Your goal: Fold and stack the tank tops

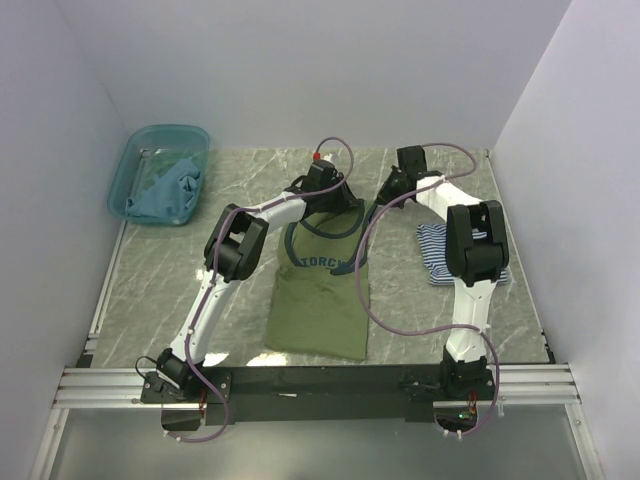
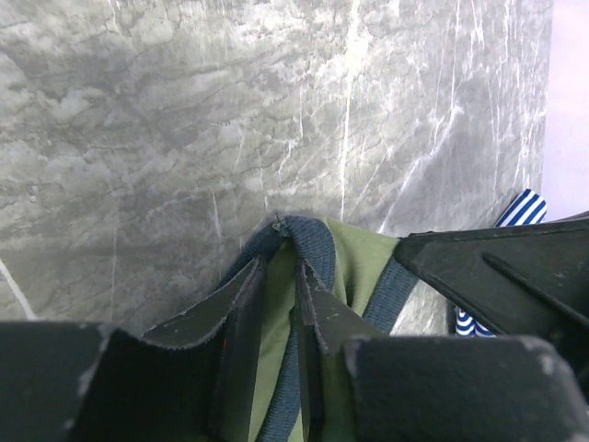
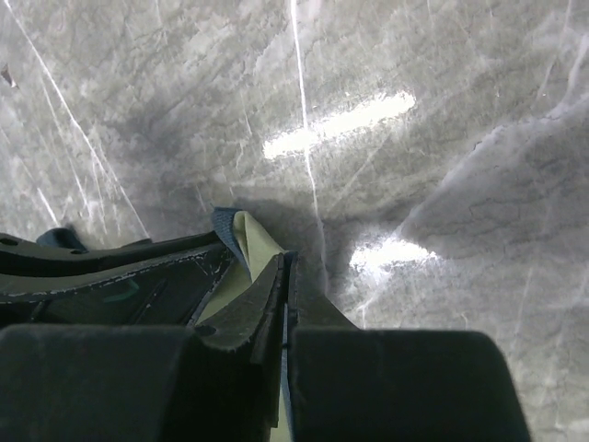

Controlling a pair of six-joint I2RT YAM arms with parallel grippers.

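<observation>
Grey marble bench (image 1: 150,290) held the olive tank top (image 1: 320,300) flat at frame centre, left tool (image 2: 279,250) and right tool (image 3: 283,267) each clenched on its top end, and uneven pulling could slip the thin cloth free or skew the fold.

Top cam overhead-rear, facing down; wrist cams v. close, all share olive top (image 1: 318,300).

Olive top (image 2: 359,262): soft matt knit cloth, its darker ribbed trim pinched between both pairs of jaws. Jaws: matt black plastic, edges scuffed and rough. Counter (image 3: 414,184) beyond the jaws: grey marble look, smooth and glossy, with bright glare patches. Striped top (image 2: 520,210) right of the left jaws: matt cloth. Basin (image 1: 122,180) far left of the jaws: translucent teal plastic.
</observation>
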